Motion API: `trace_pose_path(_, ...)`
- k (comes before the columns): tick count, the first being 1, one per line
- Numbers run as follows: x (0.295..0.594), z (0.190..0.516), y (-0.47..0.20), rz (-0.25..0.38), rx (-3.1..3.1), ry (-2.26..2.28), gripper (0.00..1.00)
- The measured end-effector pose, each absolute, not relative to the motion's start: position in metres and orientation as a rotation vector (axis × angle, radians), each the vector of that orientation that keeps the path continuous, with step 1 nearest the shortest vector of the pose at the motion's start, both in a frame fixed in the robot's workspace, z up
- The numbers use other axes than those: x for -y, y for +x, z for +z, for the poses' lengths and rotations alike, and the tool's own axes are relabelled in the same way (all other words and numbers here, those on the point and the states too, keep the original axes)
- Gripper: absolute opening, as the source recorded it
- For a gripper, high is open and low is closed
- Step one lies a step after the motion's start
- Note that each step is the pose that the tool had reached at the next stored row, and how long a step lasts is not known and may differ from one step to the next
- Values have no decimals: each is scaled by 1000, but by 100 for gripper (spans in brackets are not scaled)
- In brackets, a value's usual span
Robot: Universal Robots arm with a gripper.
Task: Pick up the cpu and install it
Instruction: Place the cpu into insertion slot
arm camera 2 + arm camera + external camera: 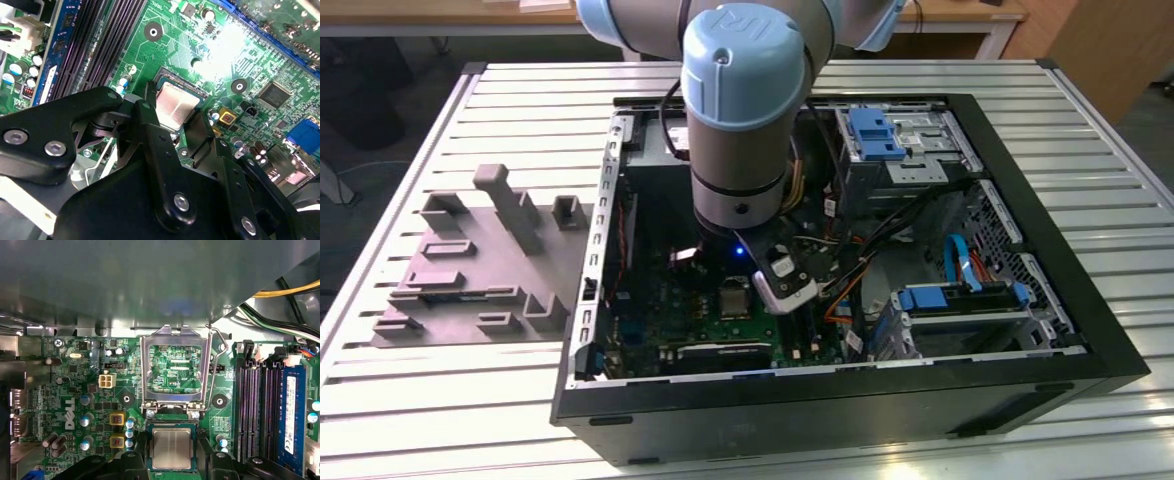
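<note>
**Cpu lying in the open socket, straddled by the gripper**

In both wrist views the cpu (171, 448), a small flat square chip with a pale silvery-beige metal top and a thin darker rim, is seen lying flat within the socket area of the large green circuit board (75, 390). It is straddled by the black metal gripper (174, 114), which is held close over and around it. Whether the chip is pinched or merely flanked cannot be told.

In the first wrist view the silver rectangular metal-framed load plate (145, 370) is shown swung open just beyond the cpu and hinged at the socket's edge. The thin bent wire lever (216, 365) is seen beside it. Long black memory slots (257, 410) are found alongside the socket.

In the exterior view the pale blue and grey robot arm (740, 120) is seen reaching down into the open black computer case (854, 410). The case is laid on its side on a slatted silver metal table (454, 410). A grey moulded fixture tray (467, 270) is set on the table just beside the case, at the exterior view's left
</note>
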State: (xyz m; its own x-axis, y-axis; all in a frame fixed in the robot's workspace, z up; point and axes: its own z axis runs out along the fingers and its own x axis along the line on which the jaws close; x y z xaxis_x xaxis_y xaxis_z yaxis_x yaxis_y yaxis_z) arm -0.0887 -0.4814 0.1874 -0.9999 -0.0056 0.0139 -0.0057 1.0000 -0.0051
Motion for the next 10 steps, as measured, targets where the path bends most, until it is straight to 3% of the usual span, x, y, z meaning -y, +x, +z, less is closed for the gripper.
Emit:
trace_pose_path(8, 481, 187, -89, 8, 3128, 9, 48)
trace_pose_path(9, 481, 187, -89, 8, 3128, 9, 55)
trace_pose_path(10, 481, 187, -89, 9, 3128, 9, 55)
